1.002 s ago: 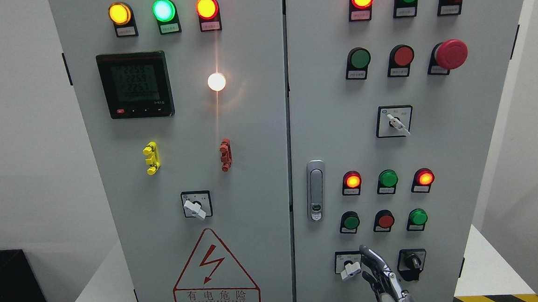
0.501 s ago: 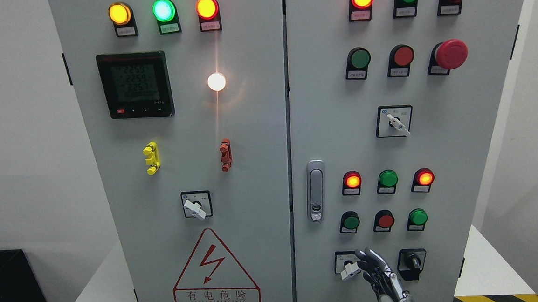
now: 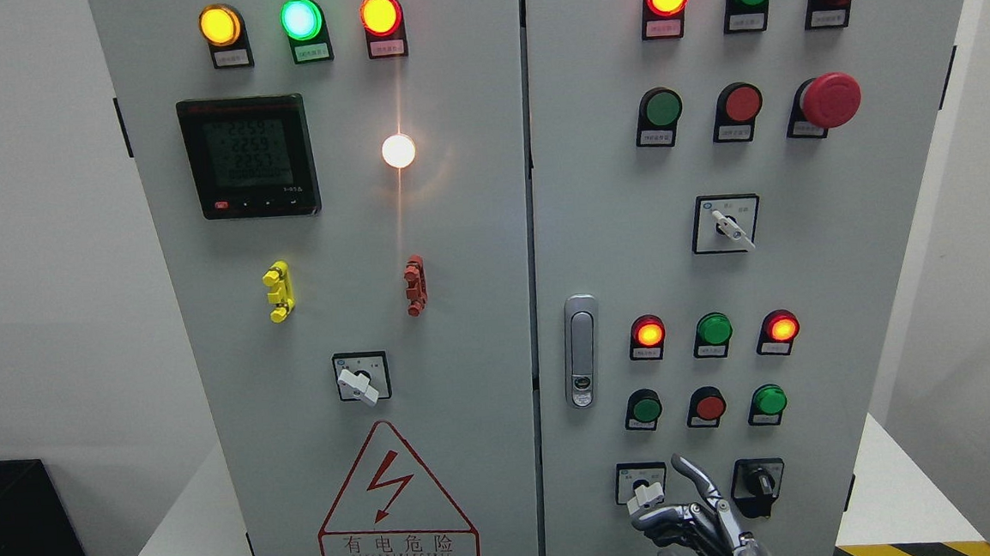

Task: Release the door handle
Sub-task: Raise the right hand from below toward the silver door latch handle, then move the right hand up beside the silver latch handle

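The grey cabinet's right door carries a silver door handle [image 3: 582,350] with a lock at its lower end, standing upright near the door's left edge. No hand touches it. My right hand [image 3: 683,507] shows at the bottom edge, well below and right of the handle. Its fingers [image 3: 660,517] are spread, reaching left beneath a white rotary switch knob [image 3: 644,498], with one finger raised, and they hold nothing. My left arm is out of view.
Indicator lamps and push buttons [image 3: 709,404] fill the right door, with a red emergency stop [image 3: 830,99] at the top right. A black selector switch [image 3: 758,482] sits just right of my hand. The left door bears a meter [image 3: 249,155] and a warning triangle [image 3: 395,499].
My right hand has turned and dropped slightly; its fingers, earlier pointing upward, now fan out to the left beneath the white switch knob. The handle and doors have not moved.
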{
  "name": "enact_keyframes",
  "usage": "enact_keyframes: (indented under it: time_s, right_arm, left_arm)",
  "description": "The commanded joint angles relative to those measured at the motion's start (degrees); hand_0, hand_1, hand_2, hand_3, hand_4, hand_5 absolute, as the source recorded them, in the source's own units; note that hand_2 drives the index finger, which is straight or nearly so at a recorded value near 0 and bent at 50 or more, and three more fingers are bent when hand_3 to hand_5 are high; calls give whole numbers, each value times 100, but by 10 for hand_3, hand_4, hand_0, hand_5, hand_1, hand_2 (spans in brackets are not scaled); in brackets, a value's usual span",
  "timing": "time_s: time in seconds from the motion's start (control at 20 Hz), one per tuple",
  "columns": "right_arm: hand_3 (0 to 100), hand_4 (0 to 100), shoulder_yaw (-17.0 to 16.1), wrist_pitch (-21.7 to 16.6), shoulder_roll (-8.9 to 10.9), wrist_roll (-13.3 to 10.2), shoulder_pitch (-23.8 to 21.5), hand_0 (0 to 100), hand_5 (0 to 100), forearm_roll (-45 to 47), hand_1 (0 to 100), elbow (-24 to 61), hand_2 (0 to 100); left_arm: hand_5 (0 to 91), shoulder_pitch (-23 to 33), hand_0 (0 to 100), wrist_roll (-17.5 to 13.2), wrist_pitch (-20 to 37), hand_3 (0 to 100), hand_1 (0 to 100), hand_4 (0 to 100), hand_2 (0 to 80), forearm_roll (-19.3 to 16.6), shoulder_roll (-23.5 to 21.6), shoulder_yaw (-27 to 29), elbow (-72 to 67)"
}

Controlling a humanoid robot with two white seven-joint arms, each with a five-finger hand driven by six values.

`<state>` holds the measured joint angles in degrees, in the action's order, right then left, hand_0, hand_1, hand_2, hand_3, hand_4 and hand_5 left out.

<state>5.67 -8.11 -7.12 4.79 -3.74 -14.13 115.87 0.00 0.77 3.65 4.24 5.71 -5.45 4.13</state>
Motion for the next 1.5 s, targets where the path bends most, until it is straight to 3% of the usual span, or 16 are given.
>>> enact_keyframes:
  time_s: [0.0,0.35,0.7,0.95,1.45]
  right_arm:
    - [1000,1000,13,12,0,-284,189,464,1000,-1291,377,33,49]
    - [1000,1000,48,12,-9,-856,383,399,1000,-3348,353,-55,85]
    - [1000,1000,355,55,-9,-1717,383,377,1000,-5194,324,-266,93]
    - [1000,1000,838,1056,-9,-2086,558,365,1000,-5512,314,-345,94]
    - [1000,1000,936,1172,-17,-2280,972,341,1000,-6434,296,-890,98]
  left_arm:
    - [0,97,120,2,-4,0,556,0,0,-2,0,0,0]
    - [0,97,120,2,-4,0,556,0,0,-2,0,0,0]
    - [0,97,120,2,-4,0,556,0,0,-2,0,0,0]
    - [0,97,120,2,-4,0,556,0,0,7,0,0,0]
    - [0,97,120,2,-4,0,556,0,0,-2,0,0,0]
